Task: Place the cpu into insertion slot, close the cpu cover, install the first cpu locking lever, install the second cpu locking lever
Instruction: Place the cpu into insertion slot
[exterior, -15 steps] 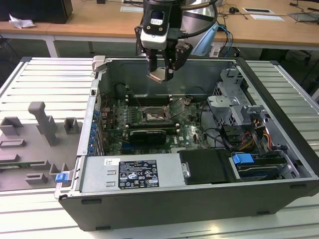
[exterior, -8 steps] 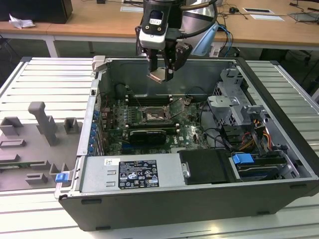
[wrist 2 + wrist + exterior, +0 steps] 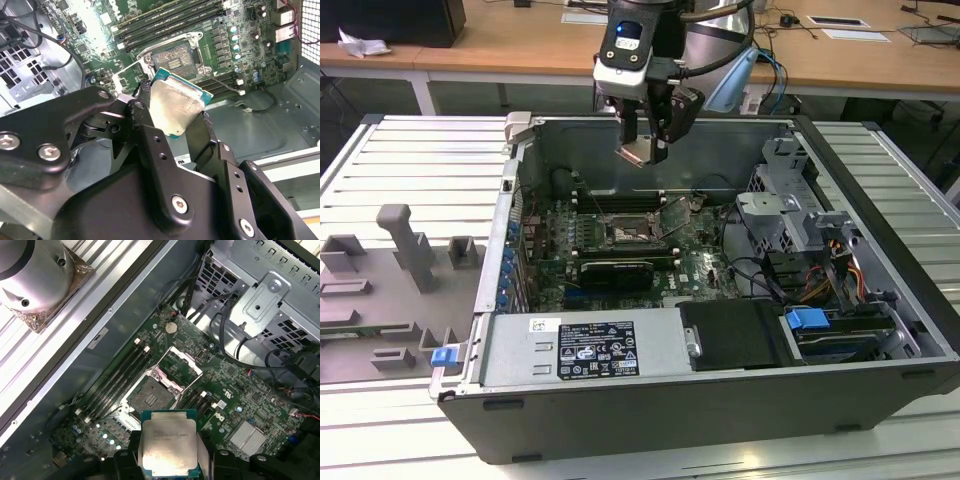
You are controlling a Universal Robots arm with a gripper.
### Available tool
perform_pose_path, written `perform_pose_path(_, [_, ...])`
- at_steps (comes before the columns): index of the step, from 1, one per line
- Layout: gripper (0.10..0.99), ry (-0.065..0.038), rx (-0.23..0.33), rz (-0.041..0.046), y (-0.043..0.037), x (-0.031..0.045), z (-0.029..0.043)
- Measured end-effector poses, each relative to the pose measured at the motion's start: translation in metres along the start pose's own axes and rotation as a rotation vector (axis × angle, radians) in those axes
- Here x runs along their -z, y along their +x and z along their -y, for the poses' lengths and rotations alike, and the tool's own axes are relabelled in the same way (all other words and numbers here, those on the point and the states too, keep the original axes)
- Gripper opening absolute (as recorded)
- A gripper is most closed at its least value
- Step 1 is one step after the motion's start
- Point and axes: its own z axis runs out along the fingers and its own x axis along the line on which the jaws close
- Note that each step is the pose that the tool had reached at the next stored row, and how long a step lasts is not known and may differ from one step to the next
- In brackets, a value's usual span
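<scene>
Black claw (image 3: 172, 117) is clamping the chip (image 3: 167, 442) by its edges above the open socket (image 3: 149, 396); I am judging it light, stiff, fragile.

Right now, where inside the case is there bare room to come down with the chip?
The insertion slot lies open, cpu cover raised, memory slots beside it. The hand holds the cpu above. Cables crowd the drive cage side.

Silvery arm (image 3: 720, 40), black tool (image 3: 645, 148), silver screws (image 3: 179, 202)
</scene>
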Motion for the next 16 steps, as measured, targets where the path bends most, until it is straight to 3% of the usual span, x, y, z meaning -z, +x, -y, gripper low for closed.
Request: perform_pose_path(16, [0.525, -0.003, -0.170, 0.0152, -0.0001, -0.0027, 0.0002])
